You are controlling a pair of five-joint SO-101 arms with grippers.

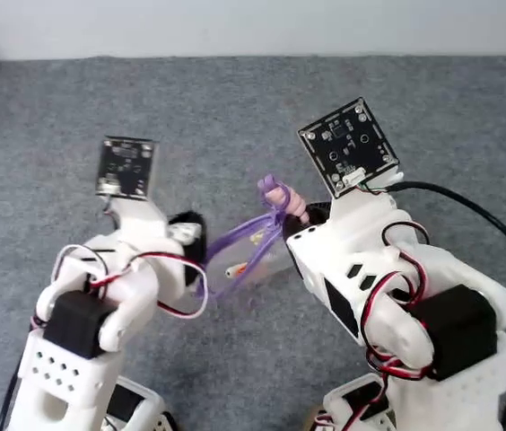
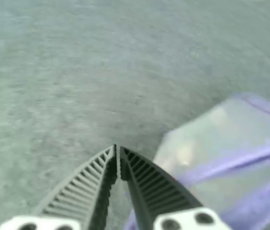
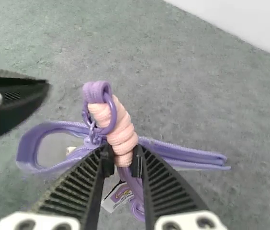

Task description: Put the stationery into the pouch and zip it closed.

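Observation:
A clear pouch [image 1: 251, 259] with purple trim hangs between the two arms above the grey carpet [image 1: 235, 117]. Small pale items show through its wall [image 2: 187, 155]. My right gripper [image 3: 120, 154] is shut on the pink coiled zipper pull [image 3: 116, 122], which carries a purple loop [image 3: 96, 91] and stands up from the pouch's purple edge [image 3: 183, 157]. From above, the pull [image 1: 294, 203] sits just ahead of the right gripper [image 1: 314, 214]. My left gripper [image 2: 118, 152] is shut, its tips meeting beside the pouch's [image 2: 226, 153] other end. I see nothing between its tips.
Grey carpet covers the whole table top, with open room beyond the pouch toward the far white wall [image 1: 253, 27]. The left gripper [image 3: 13, 100] shows dark and close to the pouch's looped purple end [image 3: 29, 146]. Cables [image 1: 468, 206] trail from the right arm.

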